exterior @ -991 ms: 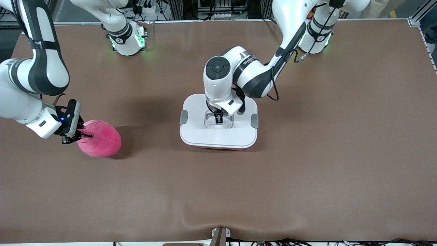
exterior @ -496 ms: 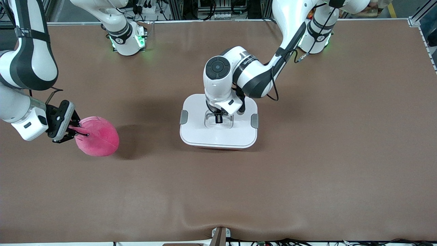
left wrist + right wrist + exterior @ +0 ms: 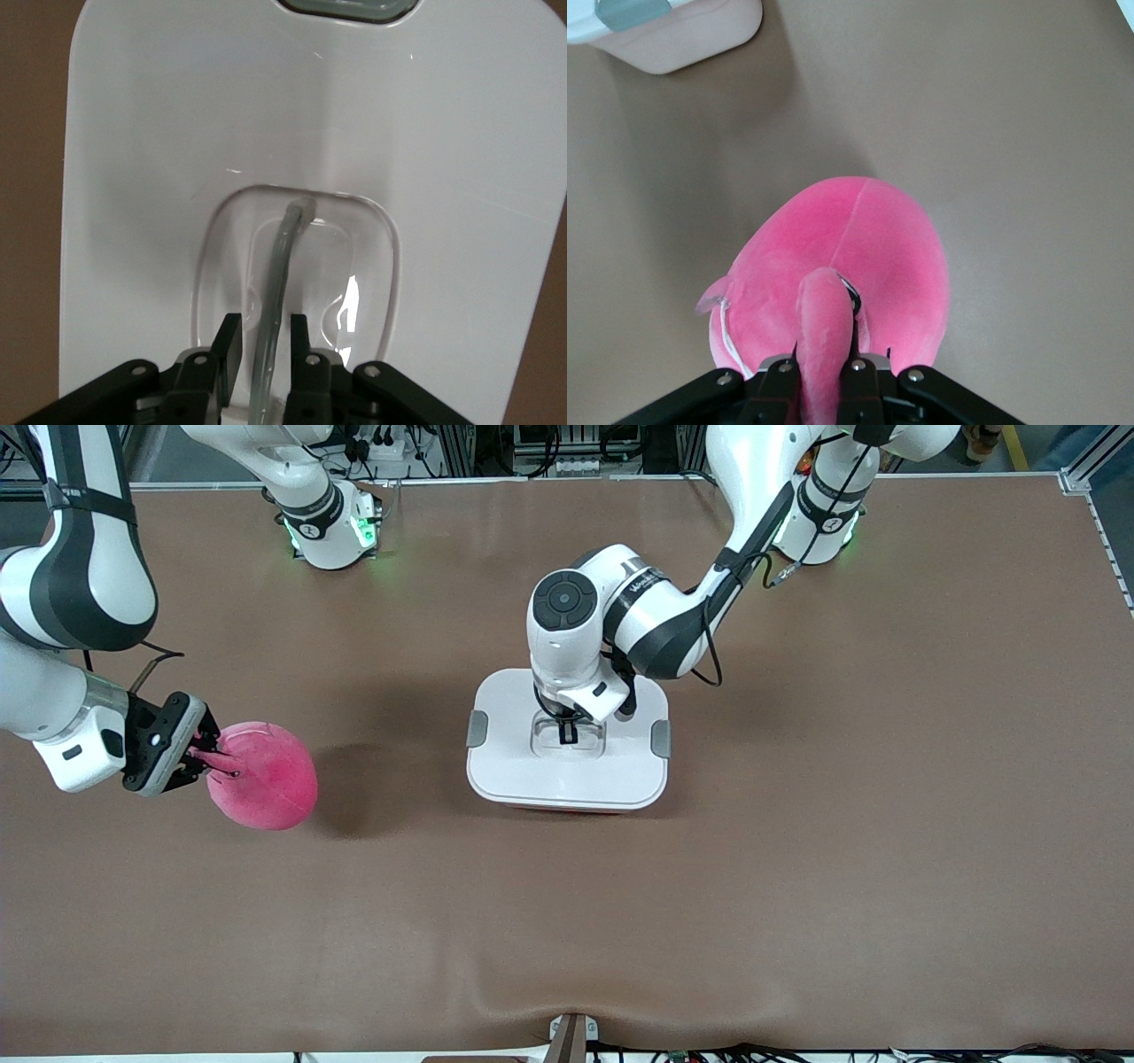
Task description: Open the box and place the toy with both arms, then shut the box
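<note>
Starting at the right arm's end of the surface (image 3: 797,921): the toy (image 3: 263,775) is seen pinched by one floppy ear in the right hand (image 3: 202,760), clenched on it, apparently lifted a little, well apart from the box (image 3: 567,779). At centre, the box is closed, lid (image 3: 532,766) on. The left hand (image 3: 567,734) is set down into the lid's recessed handle (image 3: 282,266), its fingers (image 3: 229,341) narrowed either side of the clear bar; a firm grip cannot be confirmed. The bar's long axis is judged to run between the fingers, so a straight upward pull is called for.
</note>
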{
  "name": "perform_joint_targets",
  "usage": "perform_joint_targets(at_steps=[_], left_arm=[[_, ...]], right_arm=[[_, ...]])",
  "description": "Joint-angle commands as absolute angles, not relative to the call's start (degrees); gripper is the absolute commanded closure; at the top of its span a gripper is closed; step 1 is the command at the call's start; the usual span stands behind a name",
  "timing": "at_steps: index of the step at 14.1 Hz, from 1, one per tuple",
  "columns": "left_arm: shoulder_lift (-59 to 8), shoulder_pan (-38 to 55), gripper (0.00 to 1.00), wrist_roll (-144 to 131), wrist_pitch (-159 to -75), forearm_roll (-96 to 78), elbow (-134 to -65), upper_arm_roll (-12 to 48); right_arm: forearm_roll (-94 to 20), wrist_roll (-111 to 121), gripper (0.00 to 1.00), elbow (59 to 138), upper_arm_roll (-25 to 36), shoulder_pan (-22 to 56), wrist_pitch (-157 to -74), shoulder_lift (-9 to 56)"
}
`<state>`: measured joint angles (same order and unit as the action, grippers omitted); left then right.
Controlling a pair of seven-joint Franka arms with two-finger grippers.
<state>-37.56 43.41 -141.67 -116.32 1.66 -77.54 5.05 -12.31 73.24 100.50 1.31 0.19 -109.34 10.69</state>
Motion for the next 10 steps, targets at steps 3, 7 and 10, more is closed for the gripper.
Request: perform_joint_targets(at_steps=[3,7,10], left_arm=[[-37.53,43.77,0.78,-142.38,-116.19,2.11,-76.9,4.92],[-37.53,43.77,0.8,-142.47,-116.19,2.11,-76.9,4.92],[-37.53,43.77,0.85,-142.56,-116.19,2.11,-76.9,4.92]], right_arm=[[-13.1,71.72,1.0,99.84,1.41,0.35,-107.93,10.11],[-13.1,71.72,1.0,99.84,1.41,0.35,-107.93,10.11],[-13.1,71.72,1.0,99.76,1.41,0.44,-107.93,10.11]])
